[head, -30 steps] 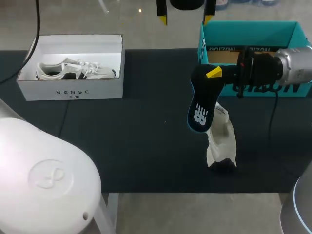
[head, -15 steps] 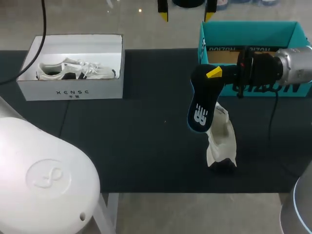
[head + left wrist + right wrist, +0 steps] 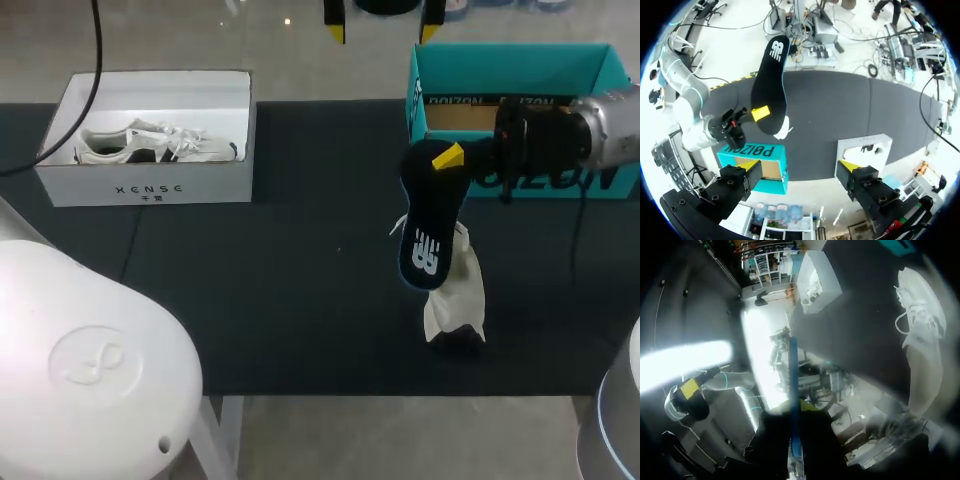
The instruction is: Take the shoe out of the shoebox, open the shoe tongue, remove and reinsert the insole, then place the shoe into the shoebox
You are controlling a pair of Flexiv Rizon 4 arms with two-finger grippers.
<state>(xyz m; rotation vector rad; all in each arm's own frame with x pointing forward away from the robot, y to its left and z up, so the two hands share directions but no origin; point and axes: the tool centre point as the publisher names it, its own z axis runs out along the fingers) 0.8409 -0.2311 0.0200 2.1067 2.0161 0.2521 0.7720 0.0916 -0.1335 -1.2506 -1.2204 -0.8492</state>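
Observation:
My right gripper (image 3: 447,159) is shut on the toe end of a dark blue insole (image 3: 428,225) with a white logo, which hangs down over the white shoe (image 3: 457,292) lying on the black mat. In the right wrist view the insole (image 3: 793,385) runs edge-on between the fingers, with the shoe (image 3: 922,335) lying off to one side of it. The teal shoebox (image 3: 520,68) stands open just behind. My left gripper (image 3: 383,30) hangs open, high over the table's far edge; its own view shows the gripper (image 3: 799,166) empty, and the insole (image 3: 771,82) far below.
A white shoebox (image 3: 150,185) holding a pair of white sneakers (image 3: 150,143) stands at the back left. The black mat (image 3: 260,300) covers the table, bare between the two boxes. My left arm's white base (image 3: 90,360) fills the front left corner.
My right gripper has shifted the insole a little to the right and down, so it now hangs straighter over the shoe. The left gripper stays where it was.

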